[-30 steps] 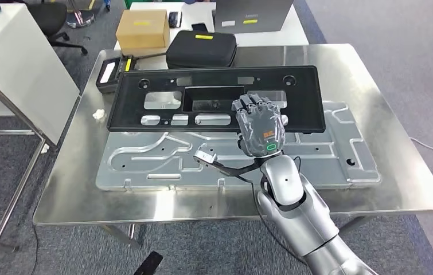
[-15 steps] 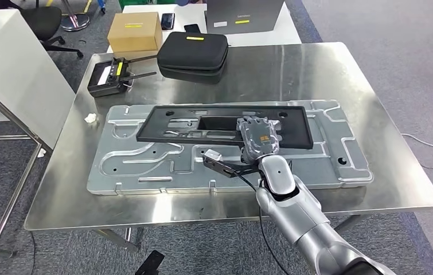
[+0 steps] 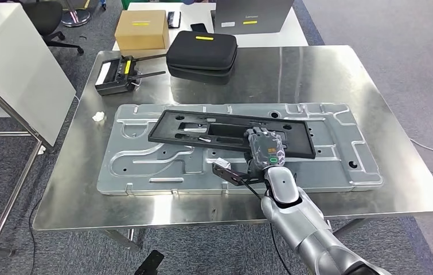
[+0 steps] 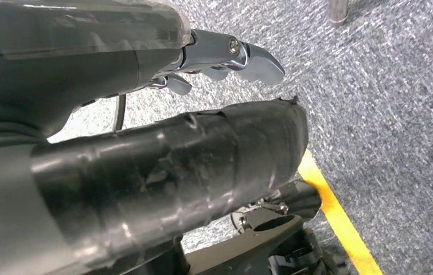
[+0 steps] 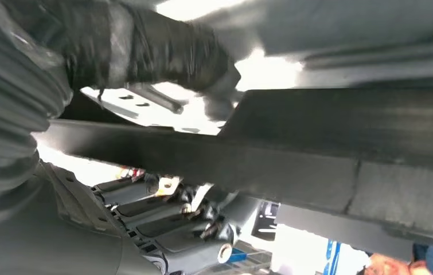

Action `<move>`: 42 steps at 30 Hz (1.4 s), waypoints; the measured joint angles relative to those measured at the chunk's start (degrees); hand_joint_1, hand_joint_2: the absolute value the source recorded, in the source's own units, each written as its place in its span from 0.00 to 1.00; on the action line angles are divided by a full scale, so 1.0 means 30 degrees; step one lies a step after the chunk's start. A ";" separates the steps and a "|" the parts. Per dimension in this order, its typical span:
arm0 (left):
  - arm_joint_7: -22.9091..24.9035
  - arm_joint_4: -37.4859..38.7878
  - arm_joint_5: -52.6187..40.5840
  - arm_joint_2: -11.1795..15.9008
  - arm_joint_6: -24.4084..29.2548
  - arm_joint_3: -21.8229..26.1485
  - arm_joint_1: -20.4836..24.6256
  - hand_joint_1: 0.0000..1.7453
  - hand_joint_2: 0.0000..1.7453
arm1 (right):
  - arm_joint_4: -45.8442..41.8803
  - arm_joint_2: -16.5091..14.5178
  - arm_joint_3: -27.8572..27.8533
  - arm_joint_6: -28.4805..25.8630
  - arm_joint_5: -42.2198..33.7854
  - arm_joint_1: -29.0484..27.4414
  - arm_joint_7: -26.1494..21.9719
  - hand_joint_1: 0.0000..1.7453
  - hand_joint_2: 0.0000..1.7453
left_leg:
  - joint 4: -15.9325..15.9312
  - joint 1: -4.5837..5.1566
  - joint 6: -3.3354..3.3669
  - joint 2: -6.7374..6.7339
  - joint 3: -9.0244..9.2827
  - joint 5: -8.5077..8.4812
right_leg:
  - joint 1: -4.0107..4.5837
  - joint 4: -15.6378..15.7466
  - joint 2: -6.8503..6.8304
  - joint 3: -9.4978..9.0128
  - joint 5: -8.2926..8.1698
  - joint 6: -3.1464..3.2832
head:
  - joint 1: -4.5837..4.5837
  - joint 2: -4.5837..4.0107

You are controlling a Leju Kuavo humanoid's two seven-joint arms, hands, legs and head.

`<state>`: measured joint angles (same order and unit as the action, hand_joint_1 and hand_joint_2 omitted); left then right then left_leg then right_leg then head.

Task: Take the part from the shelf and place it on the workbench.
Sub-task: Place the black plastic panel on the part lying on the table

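We are holding the black panel (image 3: 231,130) in our right hand (image 3: 266,148), gripping its near long edge toward its right end; in the right wrist view the thumb is lying on one face of the panel (image 5: 294,154) and the fingers (image 5: 162,212) are curling under the other; the panel is lying almost flat, slightly tilted, over the embossed metal plate (image 3: 145,166) on the steel workbench (image 3: 374,86); our left hand (image 4: 145,143) is hanging over grey carpet (image 4: 386,103) beside a yellow floor line (image 4: 334,215), its fingers curled loosely and holding nothing; at the workbench's far edge a black zip case (image 3: 201,50) and a handheld controller (image 3: 116,74) are lying near each other.
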<state>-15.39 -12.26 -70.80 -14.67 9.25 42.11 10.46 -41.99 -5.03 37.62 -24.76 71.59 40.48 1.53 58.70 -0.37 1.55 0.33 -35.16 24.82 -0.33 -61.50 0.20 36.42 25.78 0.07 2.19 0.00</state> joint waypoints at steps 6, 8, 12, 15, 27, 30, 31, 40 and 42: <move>0.0151 0.0000 -0.0011 -0.0002 0.0126 -0.0036 0.0009 0.00 0.00 | 0.0155 -0.0018 -0.0060 -0.0398 0.0549 -0.0039 0.0033 0.00 1.00 | 0.0797 0.0025 -0.0518 -0.0037 -0.0285 0.0644 | -0.0102 0.0988 0.0002 -0.0522 -0.0223 0.0422 | -0.0053 0.0000; 0.0166 0.0000 0.0007 0.0007 0.0151 -0.0049 -0.0009 0.00 0.00 | 0.0157 -0.0020 -0.0060 -0.0598 0.0809 -0.0100 -0.0073 0.00 1.00 | 0.3022 -0.0052 -0.0706 -0.0039 -0.1281 0.1816 | -0.0140 0.1045 -0.0031 -0.0586 -0.0247 0.0544 | -0.0100 0.0000; 0.0178 0.0000 0.0127 0.0046 0.0210 -0.0058 -0.0116 0.00 0.00 | -0.0224 -0.0002 -0.0060 -0.0822 0.1345 -0.0577 -0.0333 0.00 1.00 | 0.4584 -0.0207 -0.0925 -0.0049 -0.2070 0.1818 | -0.0161 0.0952 -0.0010 -0.0590 -0.0179 0.0525 | -0.0102 0.0000; 0.0133 0.0000 0.0273 0.0080 0.0293 -0.0066 -0.0108 0.00 0.00 | -0.1147 0.0100 -0.0055 -0.0769 0.1961 -0.0851 -0.0342 0.00 1.00 | 0.0940 -0.0273 -0.0877 -0.0030 -0.0286 0.0251 | -0.0128 0.0766 0.0068 -0.0562 -0.0037 0.0295 | -0.0096 0.0000; -0.0547 0.0000 0.1814 0.0299 0.1297 0.0199 -0.0663 0.00 0.00 | -0.7928 0.5079 0.0472 0.1983 0.3122 -0.2864 -0.0240 0.00 1.00 | -0.0122 -0.0144 0.0196 0.0078 0.0225 0.0061 | -0.0167 -0.4101 0.0026 0.1738 0.1998 -0.0507 | -0.0064 0.0000; -0.0781 0.0000 0.2124 0.0359 0.1515 0.0390 -0.0833 0.00 0.00 | -1.0224 0.7057 0.0466 0.1956 0.2736 -0.3880 -0.0371 0.00 1.00 | -0.0058 -0.0056 0.0153 0.0139 0.0286 0.0170 | -0.0069 -0.0395 -0.0026 0.0000 0.0307 -0.0239 | -0.0068 0.0000; -0.0840 0.0000 0.2175 0.0379 0.1559 0.0459 -0.0864 0.00 0.00 | -1.1042 0.7742 0.0464 0.1971 0.2565 -0.4200 -0.0552 0.00 1.00 | -0.0041 -0.0011 0.0106 0.0142 0.0284 0.0200 | -0.0013 0.0417 -0.0049 -0.0387 0.0077 -0.0166 | -0.0071 0.0000; -0.1060 0.0000 0.2481 0.0639 0.1956 0.0689 -0.0995 0.00 0.00 | -1.7322 1.1976 0.0346 0.1929 0.0305 -0.6695 -0.2226 0.00 1.00 | 0.4814 -0.0049 -0.0612 0.0004 -0.1772 0.2870 | -0.0145 0.1027 -0.0116 -0.0765 -0.0041 0.0388 | -0.0124 0.0000; -0.1058 0.0000 0.2499 0.0659 0.2062 0.0699 -0.1025 0.00 0.00 | -1.8034 1.2011 0.0053 0.0935 -0.0234 -0.7697 -0.2508 0.00 0.50 | 0.5141 -0.0085 -0.0671 0.0001 -0.1883 0.2617 | -0.0141 0.0975 -0.0132 -0.0775 -0.0007 0.0397 | -0.0126 0.0000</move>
<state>-18.56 -12.26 -63.30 -12.69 15.43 44.21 7.38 -96.09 31.00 37.78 -21.96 70.89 17.39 -5.99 74.13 -0.63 -0.47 0.34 -40.81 32.67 -0.75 -58.58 -0.20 34.10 25.76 1.25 1.81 0.00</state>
